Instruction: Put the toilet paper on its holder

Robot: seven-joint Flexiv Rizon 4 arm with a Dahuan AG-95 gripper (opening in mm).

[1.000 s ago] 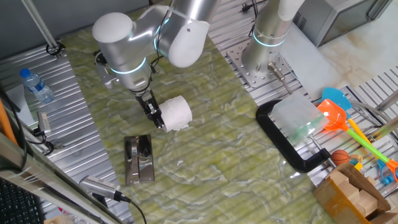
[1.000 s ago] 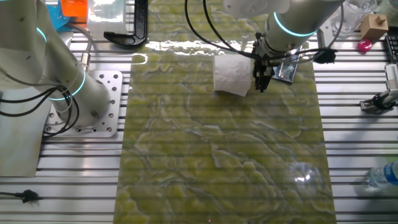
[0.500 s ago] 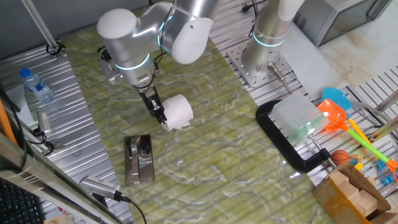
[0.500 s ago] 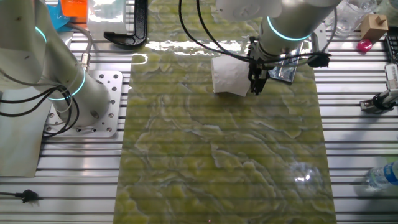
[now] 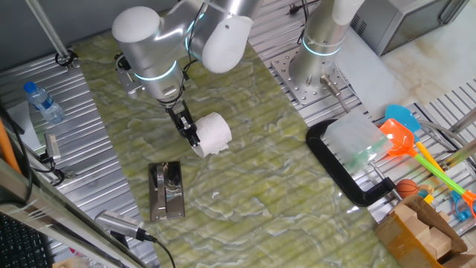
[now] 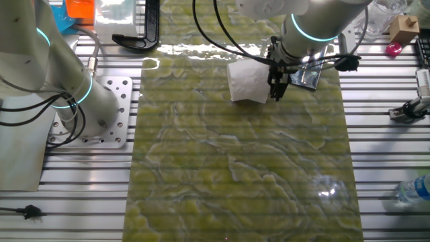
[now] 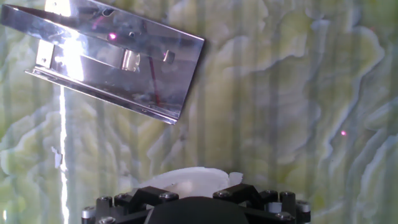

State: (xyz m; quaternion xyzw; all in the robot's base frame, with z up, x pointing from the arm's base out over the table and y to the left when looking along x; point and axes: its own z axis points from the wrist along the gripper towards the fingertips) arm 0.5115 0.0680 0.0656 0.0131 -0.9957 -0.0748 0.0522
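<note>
Toilet paper [image 5: 211, 134] is clamped at one end by the end effector [image 5: 190, 138], held just above the green surface [image 5: 260, 171]. Holder [image 5: 166, 190] is seen nearby, apart from the roll.

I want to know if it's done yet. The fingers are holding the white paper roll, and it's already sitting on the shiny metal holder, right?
Not yet. The fingers do hold the white toilet paper roll, but it is off to one side of the shiny metal holder, not on it. One fixed view shows them apart.
</note>
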